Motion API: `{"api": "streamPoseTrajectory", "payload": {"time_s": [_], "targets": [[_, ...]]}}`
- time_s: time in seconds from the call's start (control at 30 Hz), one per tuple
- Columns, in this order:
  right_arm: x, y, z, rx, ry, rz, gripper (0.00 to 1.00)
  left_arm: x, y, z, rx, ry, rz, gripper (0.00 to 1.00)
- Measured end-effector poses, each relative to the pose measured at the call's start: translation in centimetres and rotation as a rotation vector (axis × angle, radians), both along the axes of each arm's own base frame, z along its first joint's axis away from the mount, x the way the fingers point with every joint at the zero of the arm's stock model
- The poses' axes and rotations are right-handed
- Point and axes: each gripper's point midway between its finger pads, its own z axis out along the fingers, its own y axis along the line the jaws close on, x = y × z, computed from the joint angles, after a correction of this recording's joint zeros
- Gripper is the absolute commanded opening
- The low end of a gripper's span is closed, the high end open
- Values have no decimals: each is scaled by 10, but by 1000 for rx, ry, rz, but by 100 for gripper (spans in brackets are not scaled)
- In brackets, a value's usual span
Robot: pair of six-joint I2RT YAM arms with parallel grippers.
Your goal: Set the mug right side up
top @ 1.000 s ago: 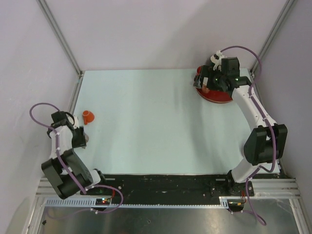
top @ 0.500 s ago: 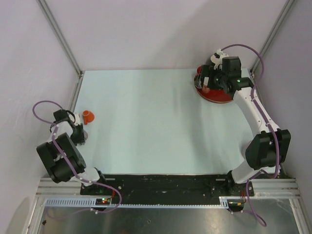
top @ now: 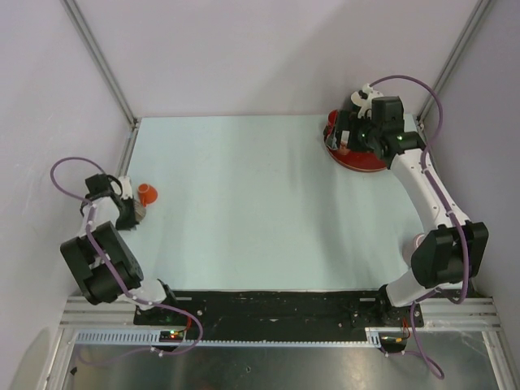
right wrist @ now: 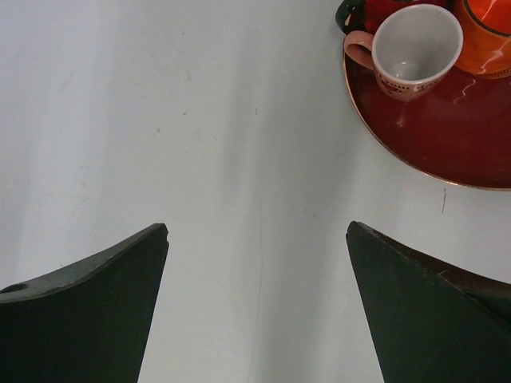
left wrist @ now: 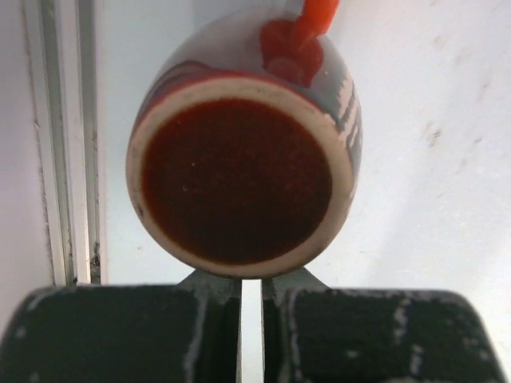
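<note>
The mug (left wrist: 239, 171) fills the left wrist view, its round dark-red face with a cream ring turned toward the camera. A separate orange cup (left wrist: 315, 16) sticks out on the far side. From above, the mug (top: 140, 211) sits at the table's left edge, with the orange cup (top: 146, 193) beside it. My left gripper (left wrist: 251, 275) is shut, with only a thin slit between the fingers. Its tips are tucked under the mug's near edge, and nothing shows between them. My right gripper (right wrist: 259, 227) hangs wide open over bare table at the far right (top: 345, 140).
A red plate (right wrist: 447, 136) at the back right carries a pink-handled white cup (right wrist: 415, 48), upright, and an orange cup (right wrist: 491, 32). The metal frame rail (left wrist: 60, 136) runs just left of the mug. The enclosure walls stand close on both sides.
My left gripper has gone from partly open to shut and has moved up against the mug. The right arm has shifted slightly toward the front right, its gripper still open.
</note>
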Motion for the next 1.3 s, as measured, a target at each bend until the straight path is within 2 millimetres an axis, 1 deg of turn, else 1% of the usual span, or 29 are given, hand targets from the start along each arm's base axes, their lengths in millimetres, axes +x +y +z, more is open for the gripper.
{"api": "streamPoseTrajectory", "payload": {"time_s": [0.13,0.2,0.27,0.37,0.43,0.53,0.57,0.63,0.67,0.73,0.77,0.8,0.87,0.93,1.0,1.07,1.17,1.23,1.3], "targets": [[-7,4,4,-4,-12,11,99,20,-7,26,0,-88,-37,0],[-12,12,3,-6,-10,31,99,30,-16,41,0,-141,-73,0],[-18,27,0,-9,-6,71,99,38,-29,57,-1,-196,-115,0],[-32,61,-1,6,-5,167,100,47,-63,76,-31,-259,-217,0],[-43,89,0,30,-17,246,100,52,-87,90,-73,-300,-278,0],[-68,145,5,122,-34,406,99,60,-117,112,-121,-347,-348,0],[-76,163,10,172,-37,459,99,66,-129,123,-132,-366,-381,0],[-88,201,25,308,-49,555,99,78,-162,155,-154,-431,-474,0],[-91,214,31,362,-55,585,99,82,-176,169,-166,-462,-513,0],[-91,239,48,497,-73,637,99,89,-210,208,-203,-541,-599,0],[-90,247,53,545,-79,648,99,90,-222,223,-219,-572,-632,0],[-88,255,59,600,-83,660,99,90,-238,244,-243,-612,-673,0],[-85,268,70,696,-91,679,99,86,-260,274,-283,-668,-733,0],[-84,275,81,776,-96,691,99,79,-278,295,-324,-702,-781,0],[-85,279,93,843,-111,708,100,71,-291,306,-362,-710,-817,0],[-88,279,106,888,-131,728,100,65,-301,306,-392,-696,-843,0],[-97,277,132,949,-197,785,98,60,-310,298,-426,-649,-861,0],[-101,276,142,975,-224,807,97,60,-314,290,-439,-616,-864,0],[-104,275,150,994,-240,823,91,60,-316,284,-447,-591,-866,0]]}}
